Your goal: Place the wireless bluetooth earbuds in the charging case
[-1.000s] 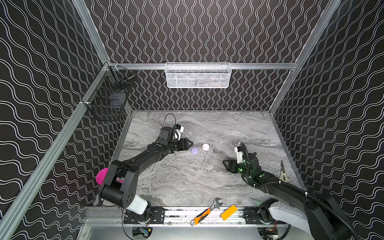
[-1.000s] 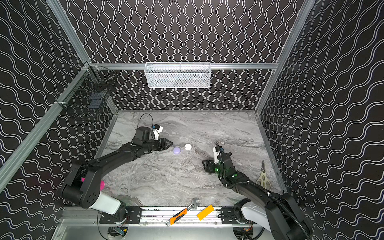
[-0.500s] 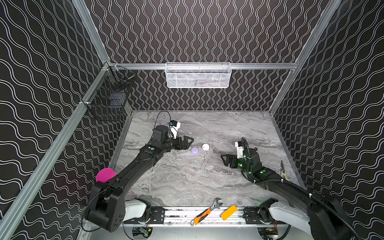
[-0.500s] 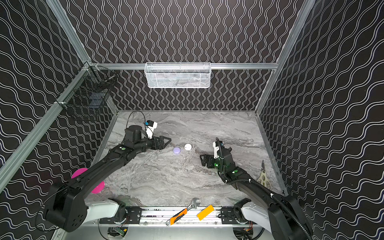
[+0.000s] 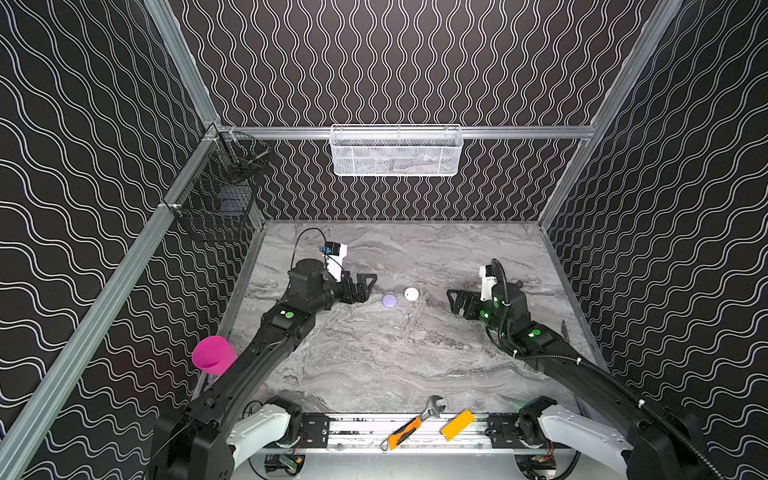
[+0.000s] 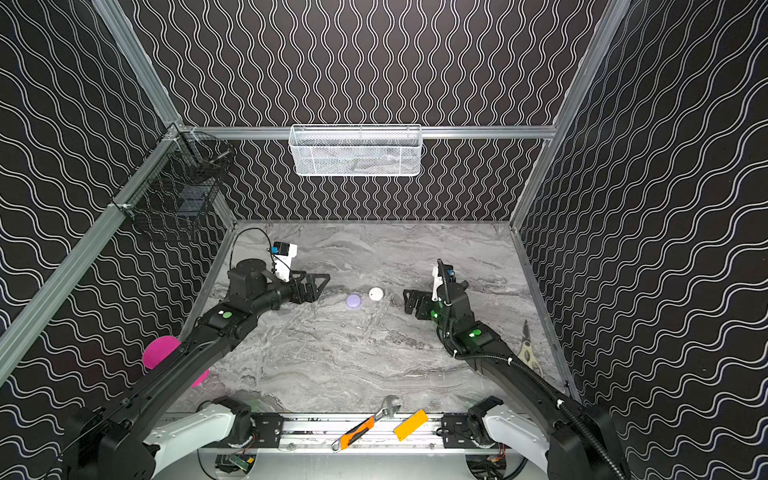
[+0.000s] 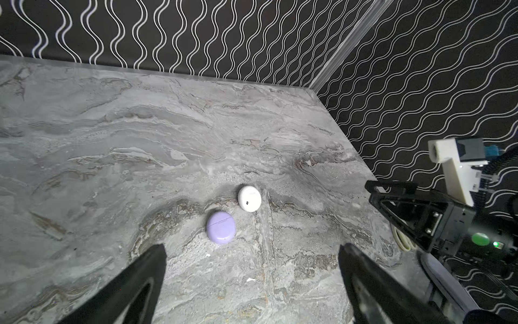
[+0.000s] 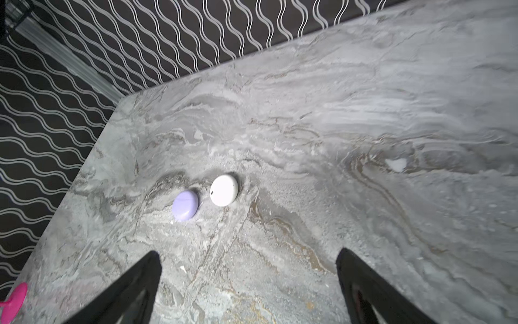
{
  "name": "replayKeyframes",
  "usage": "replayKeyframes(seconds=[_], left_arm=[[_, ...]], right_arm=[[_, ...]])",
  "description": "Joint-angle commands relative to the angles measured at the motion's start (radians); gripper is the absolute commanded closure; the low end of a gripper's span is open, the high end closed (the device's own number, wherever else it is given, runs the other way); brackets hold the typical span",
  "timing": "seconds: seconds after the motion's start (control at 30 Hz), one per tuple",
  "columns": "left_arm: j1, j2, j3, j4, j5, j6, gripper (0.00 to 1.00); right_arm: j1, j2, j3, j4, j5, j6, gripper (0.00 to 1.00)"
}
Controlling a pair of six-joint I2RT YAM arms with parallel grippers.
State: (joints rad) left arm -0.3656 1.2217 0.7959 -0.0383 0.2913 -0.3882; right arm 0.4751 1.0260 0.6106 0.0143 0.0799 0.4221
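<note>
Two round charging cases lie shut side by side mid-table: a lavender case (image 5: pixel 389 301) (image 6: pixel 353 300) (image 7: pixel 221 226) (image 8: pixel 185 205) and a white case (image 5: pixel 411 294) (image 6: pixel 376 294) (image 7: pixel 249 198) (image 8: pixel 224 190). No earbuds show in any view. My left gripper (image 5: pixel 365 286) (image 6: pixel 321 286) (image 7: pixel 251 248) hovers just left of the lavender case, open and empty. My right gripper (image 5: pixel 453 302) (image 6: pixel 407 302) (image 8: pixel 247 252) stands a little right of the white case, also open and empty. Both point at the cases and touch neither.
A pink cup (image 5: pixel 213 354) sits at the front left by the left arm. On the front rail lie an orange-handled wrench (image 5: pixel 405 432) and an orange block (image 5: pixel 457 424). Scissors (image 6: pixel 527 353) lie near the right wall. A white mesh basket (image 5: pixel 396 150) hangs on the back wall.
Both grippers have opened wide. The left gripper has drawn back slightly from the lavender case. The right gripper has moved farther back on the table, towards the level of the cases.
</note>
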Motion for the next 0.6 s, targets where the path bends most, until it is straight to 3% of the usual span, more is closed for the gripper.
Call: replayKeyframes(seconds=[0.0,0.27,0.47,0.57], left_arm=[[0.002,-0.019,-0.019,0.045,-0.021,0.025,0.01],[0.001,-0.125,-0.102,0.108,-0.143,0.066,0.01],[0.002,-0.131,-0.119,0.129,-0.242,0.098,0.01],[0.002,-0.112,-0.110,0.129,-0.286,0.148,0.01]], right_arm=[[-0.002,-0.017,0.029,-0.010,0.080,0.004,0.01],[-0.008,0.009,0.120,-0.054,0.215,-0.038,0.01],[-0.033,0.062,0.196,-0.096,0.237,-0.065,0.01],[-0.033,0.062,0.178,-0.029,0.248,-0.109,0.01]])
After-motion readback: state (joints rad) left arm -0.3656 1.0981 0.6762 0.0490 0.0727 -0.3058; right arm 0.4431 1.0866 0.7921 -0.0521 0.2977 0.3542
